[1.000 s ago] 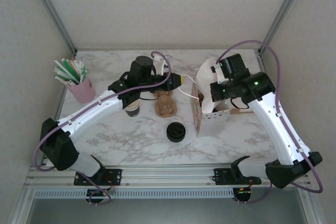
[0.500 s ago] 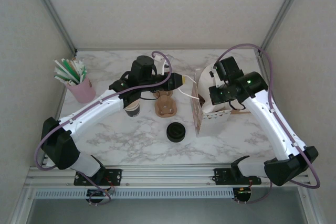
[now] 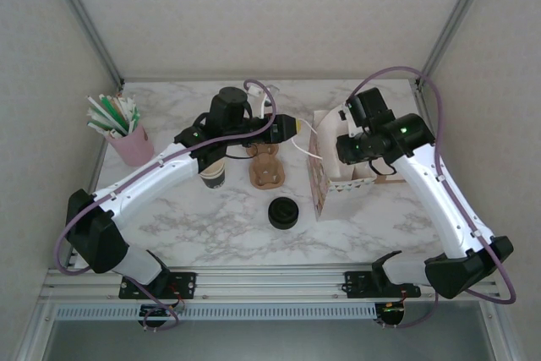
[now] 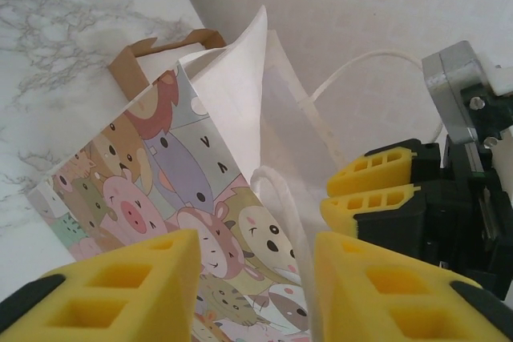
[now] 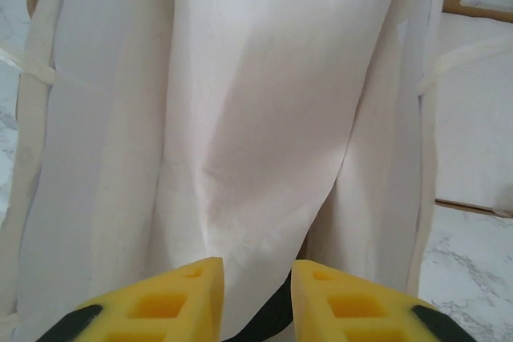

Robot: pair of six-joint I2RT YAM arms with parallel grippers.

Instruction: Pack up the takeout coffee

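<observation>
Left end effector (image 4: 255,262) and right end effector (image 5: 258,282), both apart, at the bag (image 3: 321,185).
Unsupported, its mouth may sag shut, blocking the takeout coffee (image 3: 213,177).

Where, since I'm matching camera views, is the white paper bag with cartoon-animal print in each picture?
Top external: white paper bag right of centre, standing open.
Left wrist: centre, printed side facing the camera.
Right wrist: its plain white wall, across the upper frame.
Shared landmark: the bag's white cord handle.
</observation>
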